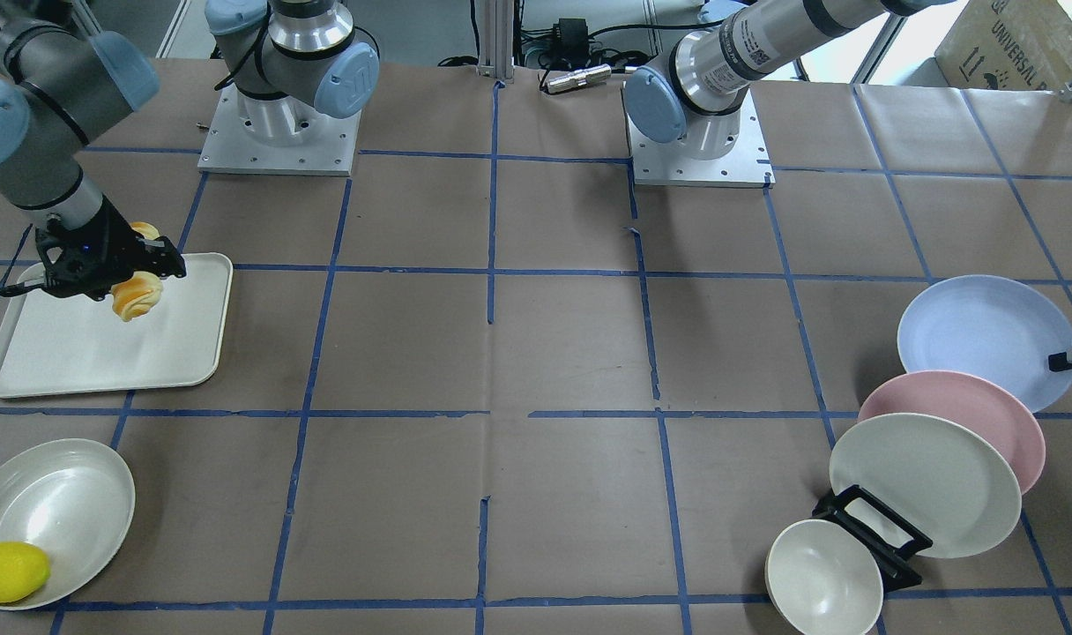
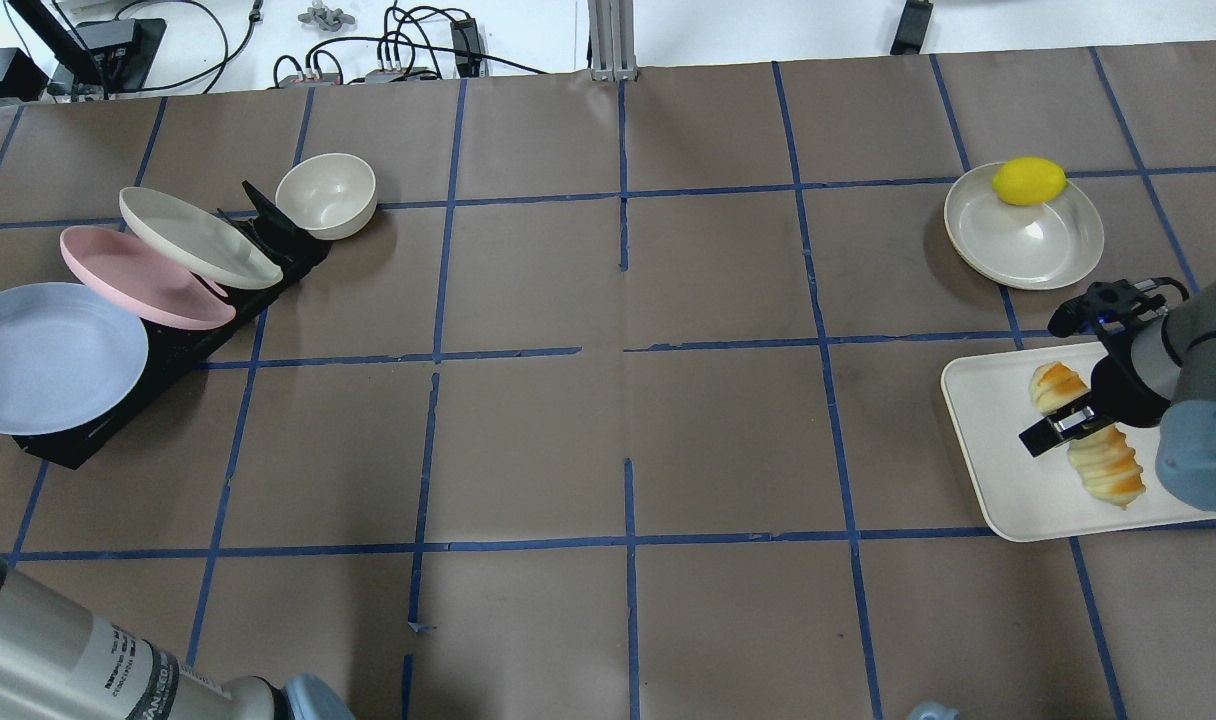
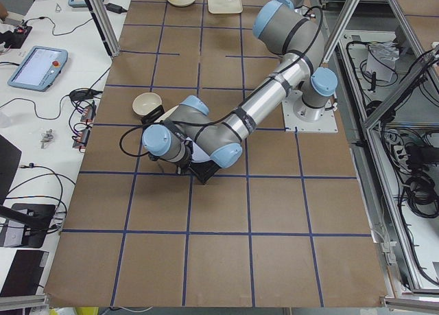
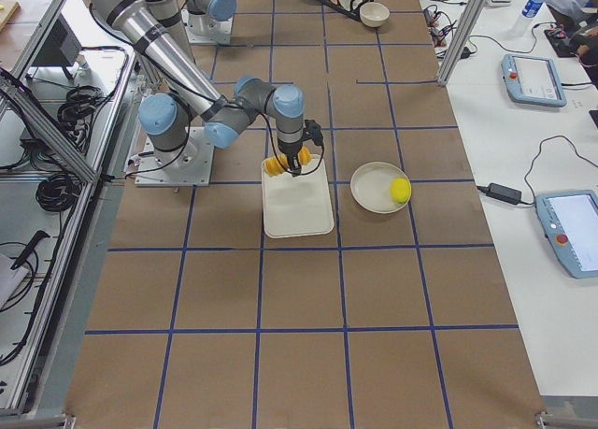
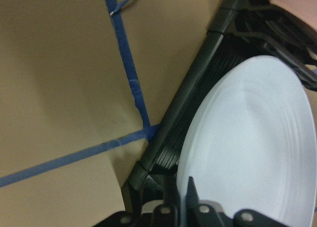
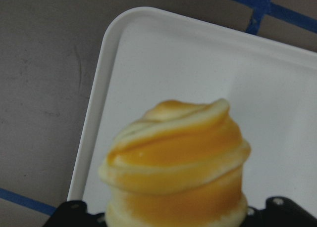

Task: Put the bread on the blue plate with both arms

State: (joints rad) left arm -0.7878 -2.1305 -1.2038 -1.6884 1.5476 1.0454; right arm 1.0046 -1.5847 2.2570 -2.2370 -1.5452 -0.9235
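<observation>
The bread (image 1: pixel 137 295), an orange-yellow sliced loaf, is held by my right gripper (image 1: pixel 141 266), which is shut on its middle a little above the white tray (image 1: pixel 78 362). It shows in the overhead view (image 2: pixel 1103 460) and fills the right wrist view (image 6: pixel 178 167). The blue plate (image 1: pixel 977 335) leans in the black rack at the other end of the table (image 2: pixel 48 355). My left gripper (image 1: pixel 1069 357) is at its outer rim, with its jaws closed on the edge; the left wrist view shows the plate (image 5: pixel 252 153) close up.
A pink plate (image 1: pixel 950 397), a cream-white plate (image 1: pixel 924 485) and a small bowl (image 1: pixel 822 578) stand beside the blue plate on the rack (image 1: pixel 880 538). A lemon (image 1: pixel 7 571) lies in a white dish (image 1: pixel 60 503) near the tray.
</observation>
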